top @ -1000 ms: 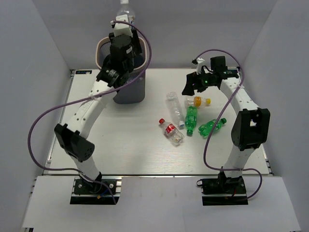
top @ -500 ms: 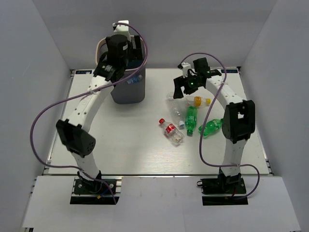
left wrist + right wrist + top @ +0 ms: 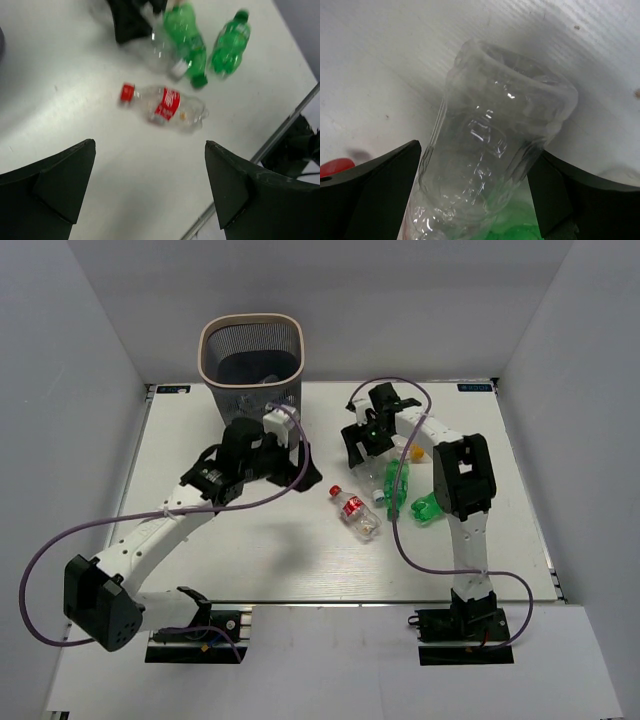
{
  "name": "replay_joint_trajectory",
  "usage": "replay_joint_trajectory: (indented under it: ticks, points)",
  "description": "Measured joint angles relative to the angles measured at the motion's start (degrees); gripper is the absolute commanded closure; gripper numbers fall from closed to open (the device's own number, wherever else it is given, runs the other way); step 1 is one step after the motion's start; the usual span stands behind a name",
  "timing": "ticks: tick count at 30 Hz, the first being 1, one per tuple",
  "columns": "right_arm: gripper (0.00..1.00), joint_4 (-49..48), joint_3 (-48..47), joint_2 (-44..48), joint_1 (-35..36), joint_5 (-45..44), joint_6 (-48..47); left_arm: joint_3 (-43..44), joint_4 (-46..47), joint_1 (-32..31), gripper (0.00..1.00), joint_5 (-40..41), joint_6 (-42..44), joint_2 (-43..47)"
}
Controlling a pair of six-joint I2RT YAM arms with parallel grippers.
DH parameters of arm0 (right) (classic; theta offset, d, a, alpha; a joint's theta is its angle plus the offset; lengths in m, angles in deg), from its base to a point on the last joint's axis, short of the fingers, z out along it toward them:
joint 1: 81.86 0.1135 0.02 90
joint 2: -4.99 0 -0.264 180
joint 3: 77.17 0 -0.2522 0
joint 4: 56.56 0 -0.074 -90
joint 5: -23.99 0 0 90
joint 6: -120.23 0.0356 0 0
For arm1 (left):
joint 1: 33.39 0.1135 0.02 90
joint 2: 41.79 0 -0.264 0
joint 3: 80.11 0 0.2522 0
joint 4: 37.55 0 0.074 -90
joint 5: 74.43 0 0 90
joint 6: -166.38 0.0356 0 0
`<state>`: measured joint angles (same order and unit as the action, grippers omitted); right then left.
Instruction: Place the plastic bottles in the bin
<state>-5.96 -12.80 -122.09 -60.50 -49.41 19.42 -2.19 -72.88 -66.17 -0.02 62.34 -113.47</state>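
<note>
Now, right gripper (image 3: 475,195): jaws apart, one on either side of the clear bottle (image 3: 500,135). It's low over the bottle and not clamped, as far as the wrist view shows. Whether either jaw touches the plastic, I cannot tell.
Clear bottle's lie: flat on the table (image 3: 250,560), directly under that gripper. Its long axis runs near to far with the base at the far end, so the jaws sit across its width, which is what a squeeze needs.
Neighbours: the green bottles (image 3: 397,483) are just beside it on the near right. The orange-capped bottle (image 3: 414,450) peeks out to the right of the gripper. It's tight company, and a closing jaw could nudge one.
Left gripper (image 3: 150,195): jaws wide apart with nothing between them, hanging above the table just left of the bottle cluster.
Red-label bottle (image 3: 165,102): lying ahead of the left gripper, to its near right and apart from it. The cap points far left and the base near right. That puts it roughly along the line from jaw to jaw rather than across it, so I'd expect a wrist turn before any pinch.
Nearer arm: right for the clear bottle, left for the red-label bottle.
Bin (image 3: 250,319): upright at the far left, well apart from the right gripper, with something clear showing inside. The carry from here goes left and far.
</note>
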Motion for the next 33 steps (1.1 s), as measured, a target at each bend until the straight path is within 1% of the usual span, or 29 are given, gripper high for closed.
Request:
replay_joint_trajectory:
  ticks: [1, 2, 3, 5, 6, 8, 9, 10, 14, 17, 19, 21, 24, 27, 29, 32, 33]
  points:
    - [0.16, -0.02, -0.35, -0.61, 0.22, -0.5, 0.07, -2.34, -0.24, -0.35, 0.0, -0.15, -0.87, 0.63]
    - [0.22, -0.09, -0.76, -0.79, 0.39, -0.85, 0.15, -4.35, -0.57, -0.72, 0.0, -0.24, -1.64, 1.22]
    - [0.39, -0.15, -1.03, -0.87, 0.55, -1.25, 0.37, -6.1, -0.63, -1.09, 0.0, -0.26, -2.4, 1.77]
    - [0.61, -0.28, -1.11, -0.9, 0.79, -1.42, 0.48, -8.55, -0.63, -2.1, 0.0, -0.46, -3.63, 2.14]
    - [0.77, -0.2, -1.36, -0.9, 0.87, -1.36, 0.61, -9.46, -0.2, -2.69, 0.0, -0.61, -4.35, 2.03]
    - [0.92, -0.04, -2.23, -0.87, 0.87, -0.76, 0.39, -10.99, 1.07, -3.98, 0.0, -1.29, -5.97, 1.62]
    - [0.96, 0.57, -2.99, -0.76, 0.79, -0.13, 0.55, -11.65, 2.01, -4.52, 0.0, -1.84, -7.02, 1.14]
    - [0.99, 1.14, -3.98, -0.66, 0.68, 0.57, 0.15, -12.24, 3.28, -5.09, 0.0, -2.25, -8.09, 0.57]
    - [1.0, 0.72, -8.94, 3.08, 0.11, 5.07, -0.61, -14.93, 9.05, -6.45, 0.0, -4.31, -12.79, -2.34]
    - [1.0, -5.51, -9.97, 10.75, 0.02, 9.01, -0.13, -16.17, 11.91, -7.08, 0.0, -5.33, -15.58, -4.76]
    - [1.0, -12.98, -10.03, 16.55, 0.09, 11.34, 1.09, -16.28, 13.33, -7.23, 0.0, -5.75, -16.57, -5.92]
    - [1.0, -22.62, -11.04, 21.57, 0.39, 13.51, 3.34, -16.33, 14.1, -7.32, 0.0, -6.03, -17.29, -6.27]
    - [1.0, -37.97, -15.56, 24.59, 0.92, 15.54, 8.04, -16.33, 15.19, -7.37, 0.0, -6.32, -17.92, -6.27]
    - [1.0, -51.3, -19.04, 23.58, 1.68, 16.59, 13.7, -16.94, 16.74, -7.39, 0.0, -6.36, -18.47, -6.25]
    - [1.0, -60.72, -20.5, 21.24, 2.32, 16.76, 18.56, -17.9, 17.68, -7.39, 0.0, -6.36, -19.12, -6.21]
    - [1.0, -72.78, -24.35, 14.62, 3.54, 16.26, 24.83, -19.34, 17.94, -7.5, 0.0, -6.36, -19.91, -6.16]
    - [1.0, -75.25, -26.77, 11.37, 4.11, 15.69, 26.38, -19.69, 17.97, -7.61, 0.0, -6.38, -20.06, -6.12]
